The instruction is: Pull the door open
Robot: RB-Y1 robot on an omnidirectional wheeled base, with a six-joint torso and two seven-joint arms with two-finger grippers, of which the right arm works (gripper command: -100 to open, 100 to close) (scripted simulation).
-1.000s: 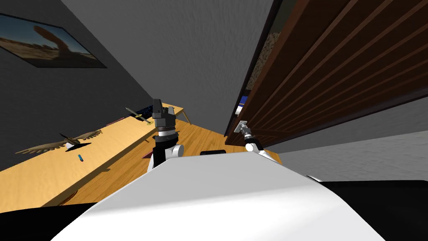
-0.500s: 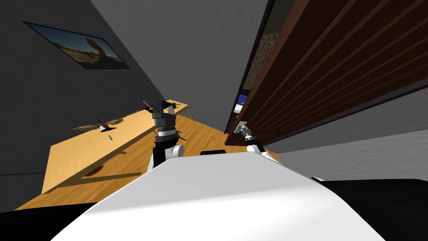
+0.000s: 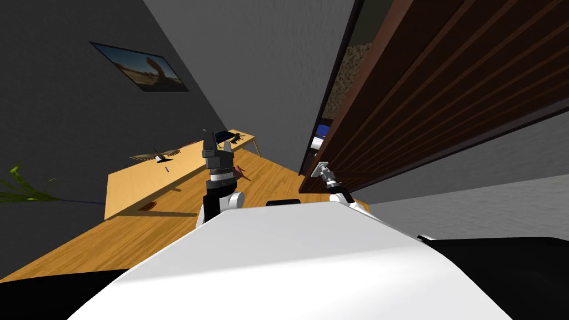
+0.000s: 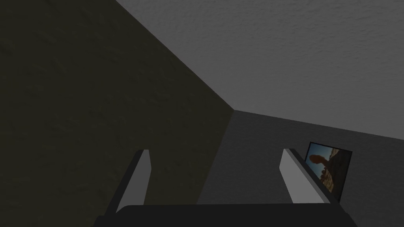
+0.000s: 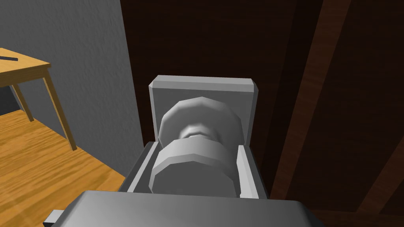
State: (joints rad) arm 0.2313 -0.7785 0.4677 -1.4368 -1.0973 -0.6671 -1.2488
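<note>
Looks like a room in a house: wood floor, long table, framed picture, dark panelled door.

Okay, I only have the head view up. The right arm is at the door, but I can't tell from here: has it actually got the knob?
Observer: Yes. In the right wrist view, the right jaws press both sides of the grey knob.
Operator: What is the knob fixed to?
Observer: A grey square plate on the dark brown door.
Operator: And the left arm's jaws?
Observer: The left wrist view shows them open, with nothing between them.
</note>
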